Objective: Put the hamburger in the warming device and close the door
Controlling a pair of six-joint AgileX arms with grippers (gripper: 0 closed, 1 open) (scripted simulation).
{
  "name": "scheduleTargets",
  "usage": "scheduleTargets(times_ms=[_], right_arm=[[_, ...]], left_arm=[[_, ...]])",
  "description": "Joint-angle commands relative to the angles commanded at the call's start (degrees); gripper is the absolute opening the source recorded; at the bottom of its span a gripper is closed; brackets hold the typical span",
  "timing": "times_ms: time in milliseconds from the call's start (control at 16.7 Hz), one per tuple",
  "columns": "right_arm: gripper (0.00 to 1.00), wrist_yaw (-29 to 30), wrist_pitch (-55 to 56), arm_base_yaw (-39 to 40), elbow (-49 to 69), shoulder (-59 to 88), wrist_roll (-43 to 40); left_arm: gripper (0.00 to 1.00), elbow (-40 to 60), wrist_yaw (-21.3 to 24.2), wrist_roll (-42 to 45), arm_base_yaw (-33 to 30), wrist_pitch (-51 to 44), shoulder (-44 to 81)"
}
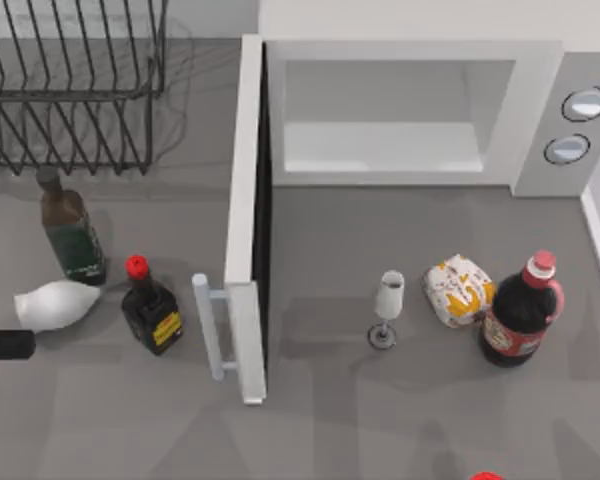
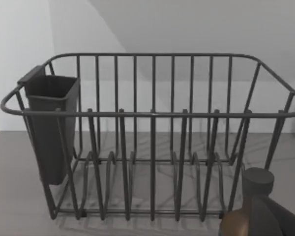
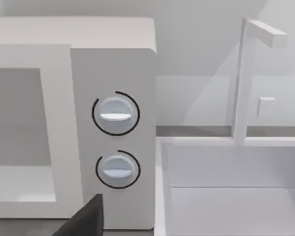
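A grey tabletop (image 1: 330, 400) fronts the open microwave (image 1: 400, 110), its door (image 1: 245, 220) swung out toward me. The wrapped hamburger (image 1: 460, 290) lies right of centre, between a wine glass (image 1: 388, 305) and a dark red-capped bottle (image 1: 520, 310), nearer my right arm. I cannot tell how either end effector stands.

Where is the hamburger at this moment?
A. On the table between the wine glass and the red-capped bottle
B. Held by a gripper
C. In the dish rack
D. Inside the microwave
A: the hamburger sits on the table between the wine glass and the red-capped bottle.
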Motion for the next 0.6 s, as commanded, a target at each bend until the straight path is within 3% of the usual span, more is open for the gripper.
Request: scheduleTargets(times_ms=[600], right_arm=[[1.00,0.0,0.0,0.0,0.0,0.0,0.0]], left_arm=[[0.00,-4.0,2.6,0.1,2.5,10.6,6.7]])
